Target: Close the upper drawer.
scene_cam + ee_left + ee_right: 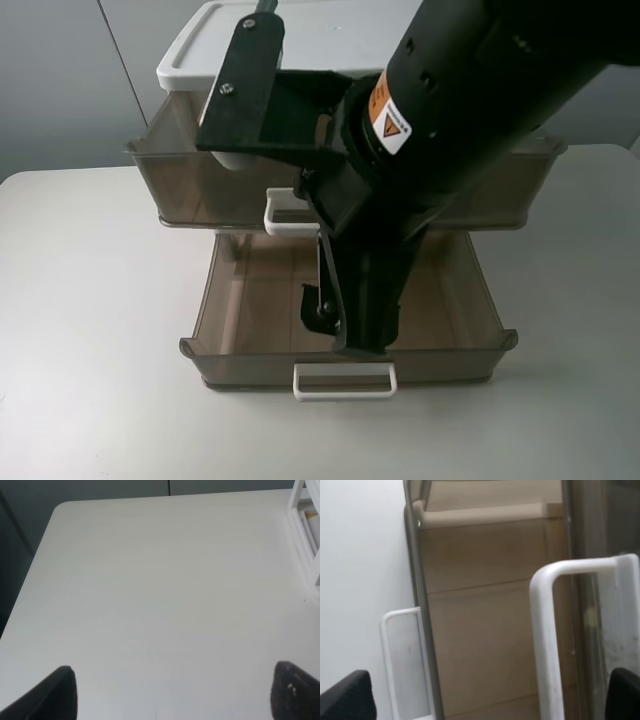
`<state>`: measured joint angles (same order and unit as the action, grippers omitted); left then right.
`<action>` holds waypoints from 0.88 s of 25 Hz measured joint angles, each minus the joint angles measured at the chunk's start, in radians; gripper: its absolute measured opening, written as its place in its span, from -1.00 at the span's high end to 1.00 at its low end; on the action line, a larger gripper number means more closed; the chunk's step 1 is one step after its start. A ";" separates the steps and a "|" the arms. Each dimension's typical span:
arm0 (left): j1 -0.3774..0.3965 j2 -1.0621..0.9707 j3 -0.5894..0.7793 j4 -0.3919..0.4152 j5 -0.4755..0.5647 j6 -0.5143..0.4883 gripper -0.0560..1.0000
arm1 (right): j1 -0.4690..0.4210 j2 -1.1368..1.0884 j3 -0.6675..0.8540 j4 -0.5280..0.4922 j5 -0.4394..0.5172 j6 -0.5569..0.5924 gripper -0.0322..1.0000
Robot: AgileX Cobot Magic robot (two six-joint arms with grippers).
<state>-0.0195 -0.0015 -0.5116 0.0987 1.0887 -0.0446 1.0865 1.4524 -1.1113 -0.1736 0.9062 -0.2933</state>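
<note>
The upper drawer is a tall smoky-brown translucent drawer, pulled partway out under the white cabinet top. My right arm half hides its white loop handle. My right gripper hangs open and empty in front of that handle, over the lower drawer. In the right wrist view the handle looms close between my open fingertips, not touched. My left gripper is open and empty over bare table, out of the exterior view.
The lower drawer is pulled out further toward the table's front, and its smaller white handle shows in both views. The white table lies around the cabinet. The cabinet's white frame edges the left wrist view.
</note>
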 joint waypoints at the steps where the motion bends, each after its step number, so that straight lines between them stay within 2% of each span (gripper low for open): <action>1: 0.000 0.000 0.000 0.000 0.000 0.000 -0.51 | 0.000 0.004 0.000 -0.006 -0.007 0.000 -0.41; 13: 0.000 0.000 0.000 0.000 0.000 0.000 -0.51 | -0.071 0.031 0.000 -0.125 -0.101 0.000 -0.41; 22: 0.000 0.000 0.000 0.000 0.000 0.000 -0.51 | -0.118 0.063 0.000 -0.151 -0.183 -0.017 -0.41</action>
<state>-0.0195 -0.0015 -0.5116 0.0987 1.0887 -0.0446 0.9688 1.5157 -1.1113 -0.3250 0.7235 -0.3099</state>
